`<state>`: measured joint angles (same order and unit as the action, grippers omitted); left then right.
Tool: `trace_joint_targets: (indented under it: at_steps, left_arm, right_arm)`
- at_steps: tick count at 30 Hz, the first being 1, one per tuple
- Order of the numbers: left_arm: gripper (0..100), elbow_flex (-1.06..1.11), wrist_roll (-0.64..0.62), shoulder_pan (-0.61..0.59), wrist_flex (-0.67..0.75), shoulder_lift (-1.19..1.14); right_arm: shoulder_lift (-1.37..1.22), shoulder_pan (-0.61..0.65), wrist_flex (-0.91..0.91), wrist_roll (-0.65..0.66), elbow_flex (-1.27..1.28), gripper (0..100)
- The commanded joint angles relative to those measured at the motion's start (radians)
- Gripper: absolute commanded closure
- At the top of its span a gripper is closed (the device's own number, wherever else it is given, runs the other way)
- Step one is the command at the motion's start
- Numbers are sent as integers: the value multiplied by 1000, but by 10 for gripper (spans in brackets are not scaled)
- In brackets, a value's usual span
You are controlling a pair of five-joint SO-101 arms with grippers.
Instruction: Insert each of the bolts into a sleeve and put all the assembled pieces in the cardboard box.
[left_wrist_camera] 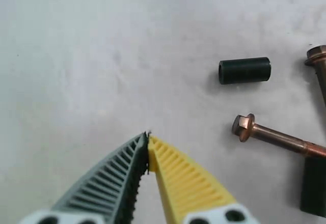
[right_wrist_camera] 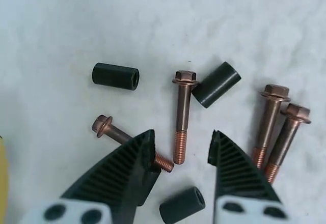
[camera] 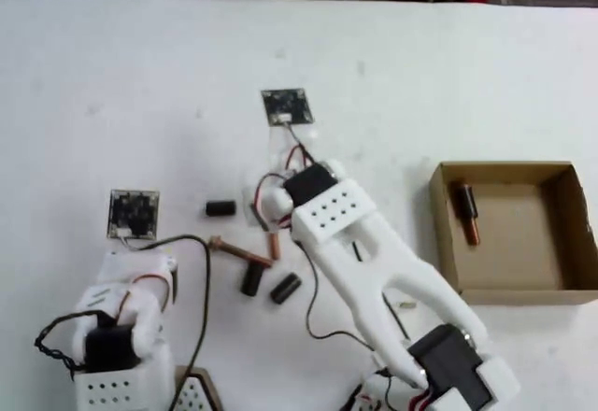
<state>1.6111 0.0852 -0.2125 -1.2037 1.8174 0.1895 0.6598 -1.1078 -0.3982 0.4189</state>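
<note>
My right gripper (right_wrist_camera: pixel 182 138) is open just above the table, its jaws either side of the threaded end of a copper bolt (right_wrist_camera: pixel 182 113). A second bolt (right_wrist_camera: pixel 113 130) runs under one jaw, and two more bolts (right_wrist_camera: pixel 270 119) lie side by side past the other jaw. Four black sleeves lie loose: one (right_wrist_camera: pixel 115 76) apart, one (right_wrist_camera: pixel 216 84) by the middle bolt's head, two (right_wrist_camera: pixel 182 203) near the jaws. My left gripper (left_wrist_camera: pixel 147 138) is shut and empty, short of a sleeve (left_wrist_camera: pixel 244 70) and a bolt (left_wrist_camera: pixel 275 135). The cardboard box (camera: pixel 561 233) holds one assembled piece (camera: pixel 465 210).
The right arm (camera: pixel 374 262) stretches from the front right to the table's middle, over the parts. The left arm (camera: pixel 117 336) sits at the front left. Loose cables (camera: pixel 201 280) trail between the arms. The box stands at the right edge.
</note>
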Motion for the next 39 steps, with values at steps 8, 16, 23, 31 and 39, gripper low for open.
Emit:
trace_joint_targets:
  at_steps: [8, 16, 23, 31, 39]
  left_arm:
    - [979, -6, -3, -12, 6, 5]
    - [979, -6, -3, -12, 6, 5]
    - [979, -5, -3, -12, 6, 5]
    - [979, -5, -3, -12, 6, 5]
    - [979, -5, -3, -12, 6, 5]
  right_arm:
    - [7, -12, 38, -164, -31, 836]
    - [7, -18, 44, -261, -31, 836]
    - [7, -19, 185, -279, 61, 836]
    - [7, -44, 263, -413, 132, 836]
    - [7, -125, 348, -531, 218, 836]
